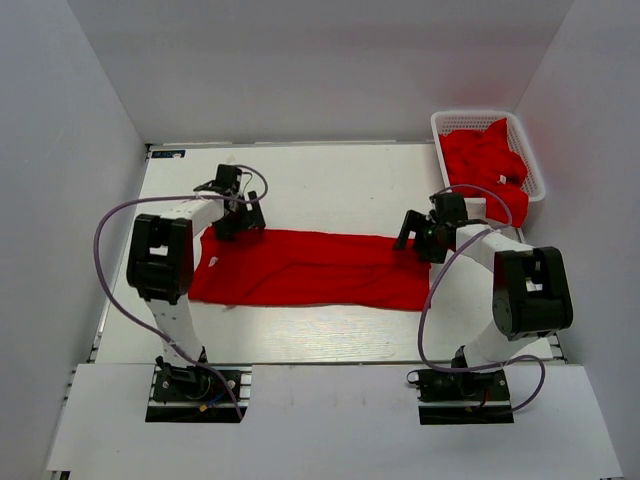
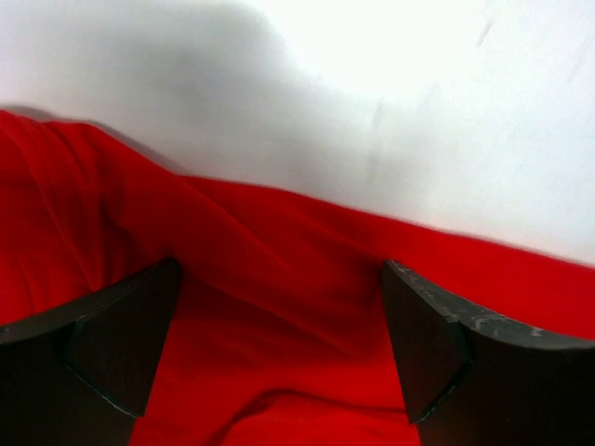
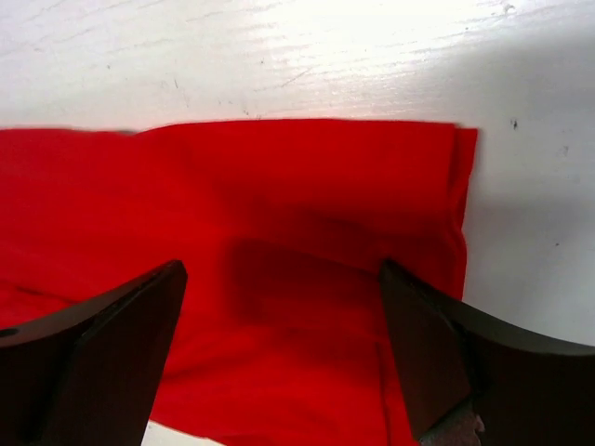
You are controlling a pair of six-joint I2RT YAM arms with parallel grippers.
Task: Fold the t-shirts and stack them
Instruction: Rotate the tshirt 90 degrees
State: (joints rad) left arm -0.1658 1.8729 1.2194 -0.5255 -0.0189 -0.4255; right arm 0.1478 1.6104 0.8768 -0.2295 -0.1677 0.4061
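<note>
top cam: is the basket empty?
No, the white basket at the table's far right corner holds a heap of red t-shirts.

Top view: left arm (image 1: pixel 160 250) covers the left end of the flat t-shirt (image 1: pixel 310 268); right hand (image 1: pixel 417 238) overlaps its far right corner. White label (image 1: pixel 213 262) too small to read. Basket (image 1: pixel 478 117) heap (image 1: pixel 485 165): shirt count unclear. Both wrist views crop the cloth at frame edges.
</note>
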